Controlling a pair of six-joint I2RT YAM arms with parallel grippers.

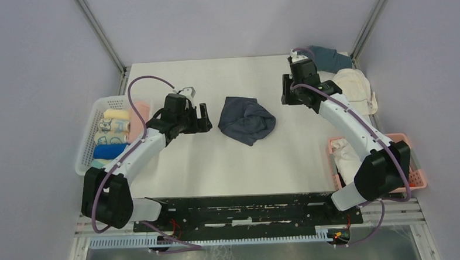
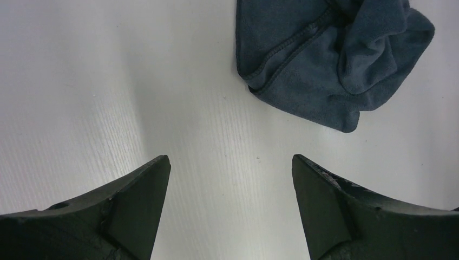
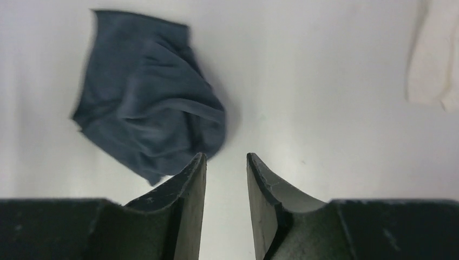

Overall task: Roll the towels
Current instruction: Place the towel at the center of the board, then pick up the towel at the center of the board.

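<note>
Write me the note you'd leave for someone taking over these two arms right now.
Left gripper: open, empty, beside the crumpled slate-blue towel.
Right gripper: slightly open, empty.
Done: rolled towels in the white basket.
Left: that towel mid-table, a cream towel and a teal towel at the far right, a white towel in the pink basket.

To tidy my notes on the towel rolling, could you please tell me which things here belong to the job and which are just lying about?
Job: crumpled slate towel, cream towel, teal towel, rolled towels, white basket, pink basket.
Lying about: nothing.
</note>
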